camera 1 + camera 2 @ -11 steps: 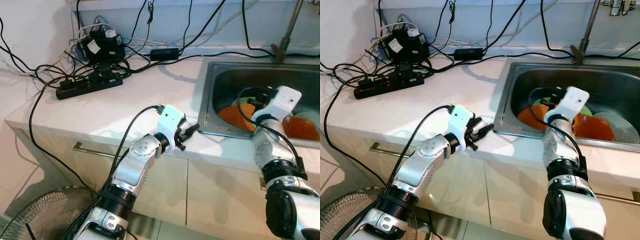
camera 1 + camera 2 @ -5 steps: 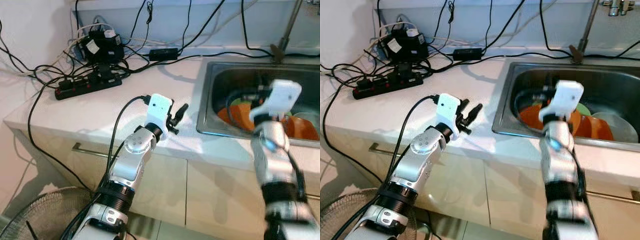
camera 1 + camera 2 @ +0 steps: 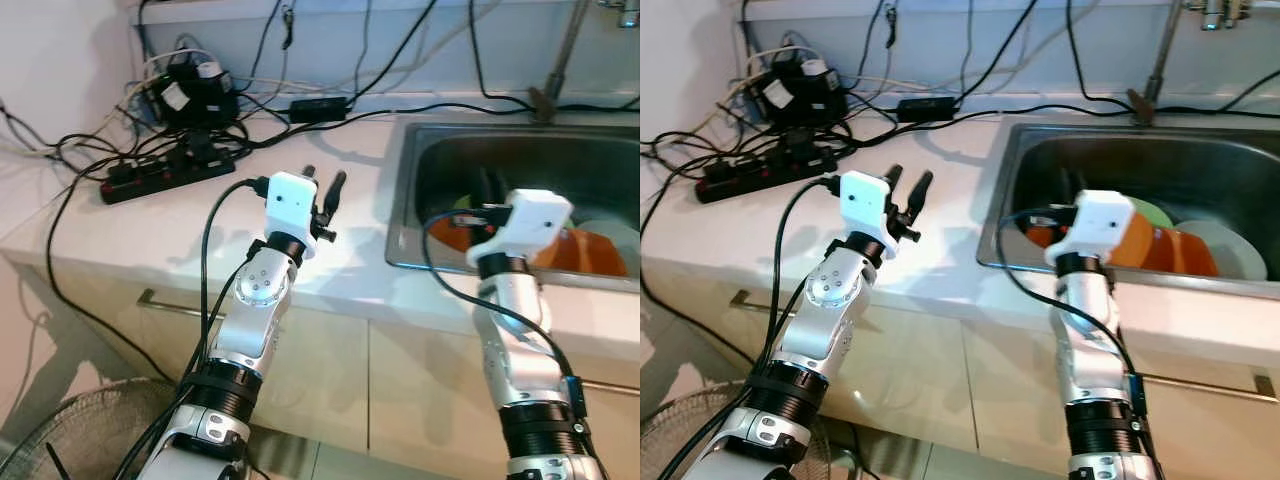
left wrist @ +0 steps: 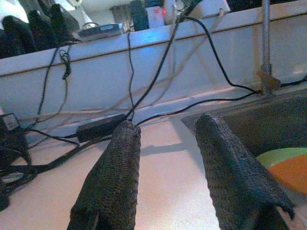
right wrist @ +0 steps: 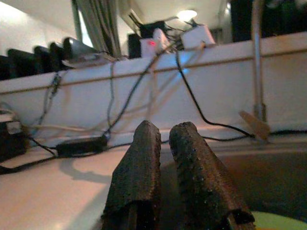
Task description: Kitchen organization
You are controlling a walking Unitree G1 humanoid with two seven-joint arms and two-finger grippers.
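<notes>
A stainless steel sink (image 3: 410,190) is set into the pale countertop (image 3: 200,225) at the robot's right; inside it lie an orange plate (image 3: 1160,250), a light green plate (image 3: 1152,212) partly under it, and a whitish plate (image 3: 1230,248) furthest right, all overlapping on the basin floor; the orange one looks glossy and is the largest patch of colour. The left gripper (image 3: 322,190) is raised above the countertop just beside the sink's near-left corner, its two black fingers (image 4: 115,177) spread well apart and holding nothing. The right gripper (image 5: 165,172) hangs over the front rim of the sink, its fingers (image 5: 192,172) pressed almost together with nothing between them. The head views show a black power strip (image 3: 165,172) and a tangle of cables (image 3: 190,95) at the back left of the counter, and a fan (image 3: 70,440) on the floor; the left wrist view adds the faucet stem (image 4: 265,43) against the white backsplash (image 4: 158,62) and a sliver of green and orange plate.
</notes>
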